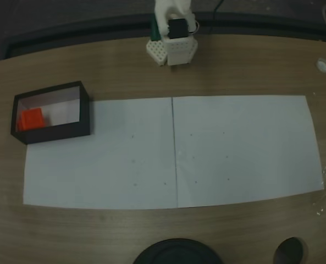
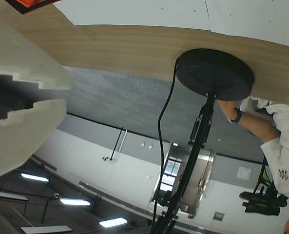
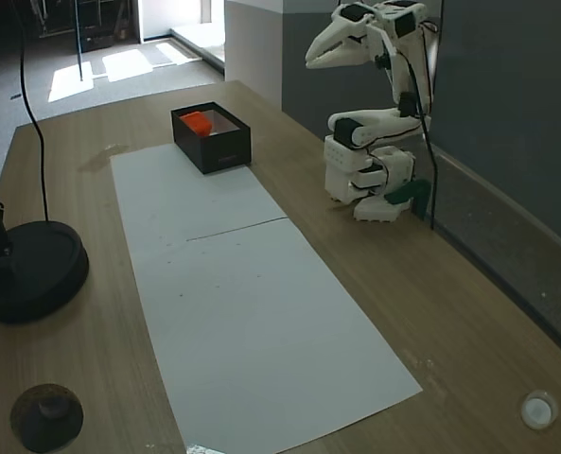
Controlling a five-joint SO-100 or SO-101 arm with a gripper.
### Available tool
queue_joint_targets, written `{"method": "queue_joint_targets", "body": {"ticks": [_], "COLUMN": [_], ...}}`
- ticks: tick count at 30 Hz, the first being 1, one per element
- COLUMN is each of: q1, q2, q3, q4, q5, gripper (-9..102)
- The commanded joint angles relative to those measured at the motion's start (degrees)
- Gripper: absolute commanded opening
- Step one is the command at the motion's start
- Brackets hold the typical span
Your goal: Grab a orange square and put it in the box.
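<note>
Orange plastic, light and rigid, the orange square (image 1: 31, 118) is being seen inside the box (image 1: 84, 113), best gripped across flat sides, while the end effector (image 3: 310, 59) is being held nearly closed, empty.

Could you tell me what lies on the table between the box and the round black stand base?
White paper sheets cover that stretch between the box and the black stand base, with nothing on them, as a fixed view shows.
</note>
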Motion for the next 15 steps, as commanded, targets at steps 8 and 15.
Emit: {"method": "queue_joint_targets", "body": {"ticks": [8,15], "q1": [3.8,4.2], "q2": [7.6,8.4], "q3": [6.2,17.9], "q4": [-12.1,-25.9], "q5": [0.4,0.8], "gripper": [0,0]}}
